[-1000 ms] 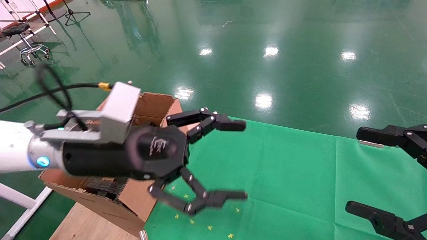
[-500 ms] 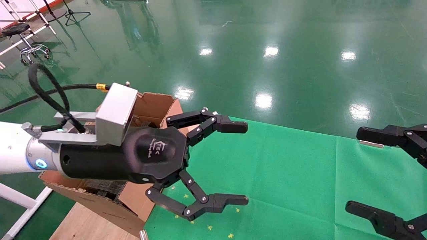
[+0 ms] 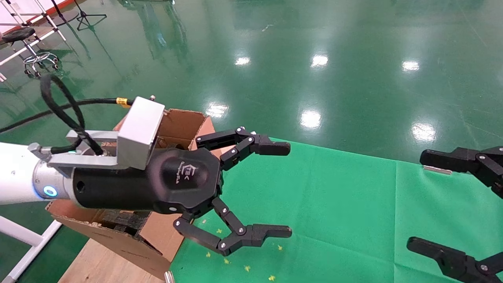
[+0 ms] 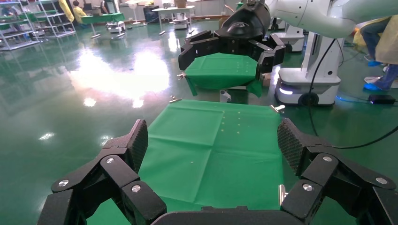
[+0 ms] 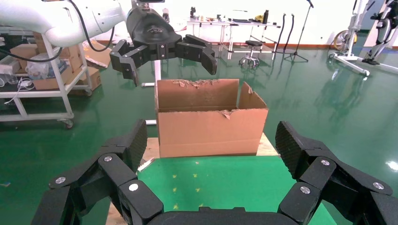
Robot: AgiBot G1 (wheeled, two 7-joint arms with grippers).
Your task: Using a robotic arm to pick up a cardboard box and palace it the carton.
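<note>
The carton (image 3: 181,125), large, brown and open with ragged flaps, stands at the left end of the green cloth table; it also shows in the right wrist view (image 5: 209,126). The robotic arm, white with a blue light ring, carries my left gripper (image 3: 289,190). This gripper hovers open and empty, its wrist over the carton and its fingers out over the cloth. It shows above the carton in the right wrist view (image 5: 166,63). My right gripper (image 3: 417,200) is parked open and empty at the right edge. The small cardboard box is out of view.
The green cloth (image 3: 334,204) covers the table and has small yellow specks near the carton. A wooden board (image 3: 98,263) lies under the carton. A stool (image 3: 23,39) stands far left on the shiny green floor. A robot base (image 4: 307,84) stands beyond the table.
My left arm only wobbles slightly in place over the carton. Both grippers stay open and empty.
</note>
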